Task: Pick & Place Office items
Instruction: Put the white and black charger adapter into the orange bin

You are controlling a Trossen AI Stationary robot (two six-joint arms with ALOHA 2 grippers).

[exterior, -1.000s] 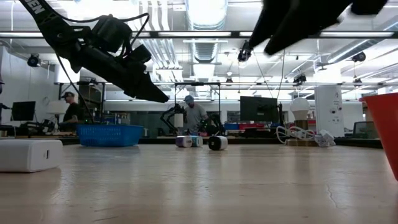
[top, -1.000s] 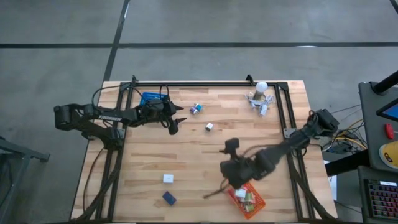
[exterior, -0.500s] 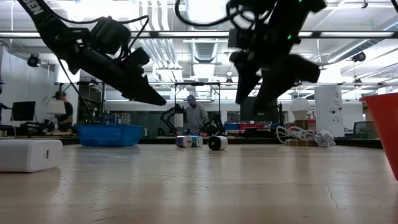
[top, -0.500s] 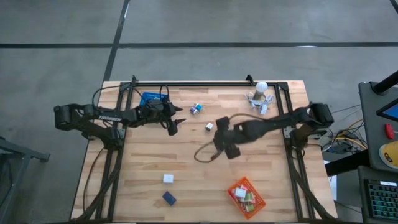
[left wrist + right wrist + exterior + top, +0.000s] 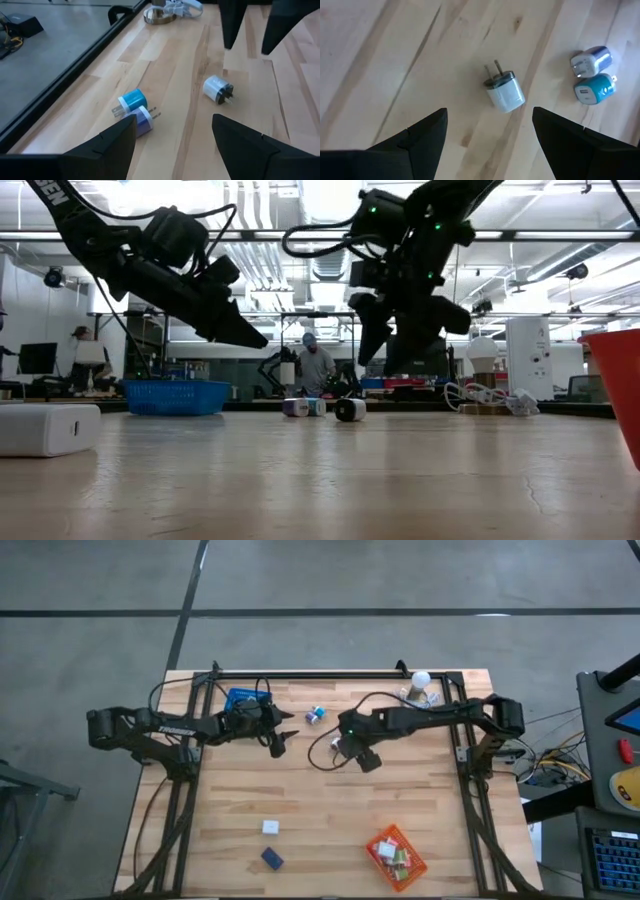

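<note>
High view: near the front edge lie a white box (image 5: 270, 827), a dark blue block (image 5: 272, 859) and an orange basket (image 5: 396, 857), with bare wood beyond them. At mid-table the right gripper (image 5: 352, 749), fingers spread, hangs over a white plug (image 5: 504, 92); half a second ago it was farther from it. Left gripper (image 5: 288, 735) waits spread beside the blue basket (image 5: 242, 697).

The high view looks straight down on the whole table (image 5: 330, 820). The low view looks level across it toward the room. Both wrist views look closely at the white plug (image 5: 504, 91), which the low view also shows.
</note>
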